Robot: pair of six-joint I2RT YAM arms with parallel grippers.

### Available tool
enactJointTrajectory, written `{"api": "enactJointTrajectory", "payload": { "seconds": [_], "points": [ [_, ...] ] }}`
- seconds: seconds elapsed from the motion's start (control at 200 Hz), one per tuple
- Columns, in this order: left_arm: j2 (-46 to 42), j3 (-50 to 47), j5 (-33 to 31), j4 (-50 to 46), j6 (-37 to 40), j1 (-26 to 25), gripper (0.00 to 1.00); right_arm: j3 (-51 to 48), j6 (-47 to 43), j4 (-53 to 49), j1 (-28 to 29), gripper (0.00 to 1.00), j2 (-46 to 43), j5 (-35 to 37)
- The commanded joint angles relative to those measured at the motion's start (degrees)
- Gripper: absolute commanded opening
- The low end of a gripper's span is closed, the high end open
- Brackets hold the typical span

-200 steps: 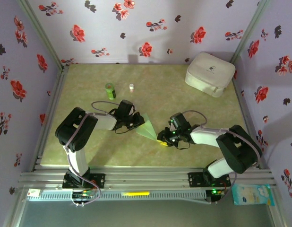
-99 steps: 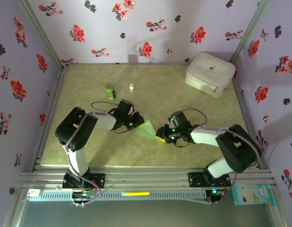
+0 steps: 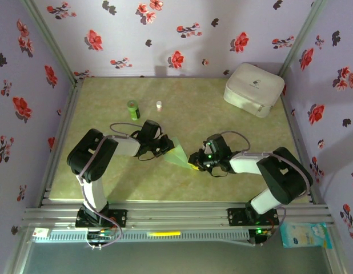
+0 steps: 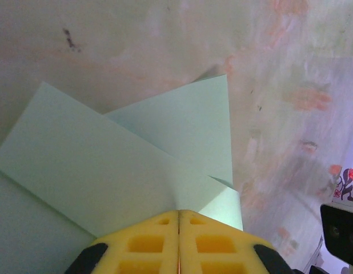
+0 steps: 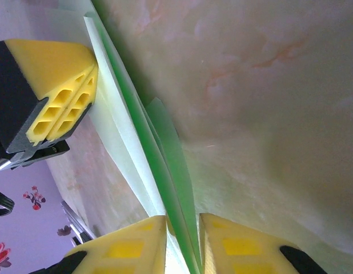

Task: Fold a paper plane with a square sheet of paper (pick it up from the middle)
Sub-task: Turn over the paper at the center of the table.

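The square sheet of paper, folded into a pale green pointed paper plane (image 3: 177,153), lies mid-table between my two grippers. My left gripper (image 3: 167,147) is shut on its left end; in the left wrist view the yellow pads meet at the tips (image 4: 178,212) and the layered flaps (image 4: 136,154) spread out beyond them. My right gripper (image 3: 193,164) is closing on the other end. In the right wrist view the standing green folds (image 5: 159,154) fill the narrow gap between its jaws (image 5: 183,225). The left gripper's fingers (image 5: 62,97) press the paper's left end.
A small bright green bottle (image 3: 133,109) and a tiny white cap (image 3: 159,105) stand behind the left arm. A white rounded case (image 3: 253,89) sits at the back right corner. Flowered walls enclose the table on three sides.
My right gripper has slid a little forward onto the paper's end and its jaws have narrowed around the folds. The left gripper and paper stay put.
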Motion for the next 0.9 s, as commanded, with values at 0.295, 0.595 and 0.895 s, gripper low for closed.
{"api": "enactJointTrajectory", "payload": {
  "seconds": [0.295, 0.595, 0.895],
  "points": [
    [1.91, -1.17, -1.58, -2.75, -0.75, 0.66, 0.09, -1.81, 0.64, 4.12, -0.52, 0.12, 1.23, -1.85],
    [-2.63, -1.17, -1.57, -1.65, -0.55, 0.66, 0.17, -2.18, -1.29, 2.49, -0.60, 0.05, -0.89, -0.83],
    [-12.43, 0.40, -4.96, -5.54, 3.26, 0.65, 0.29, 0.97, -9.15, -10.27, -0.60, 0.02, -10.37, 6.29]
  ]
}}
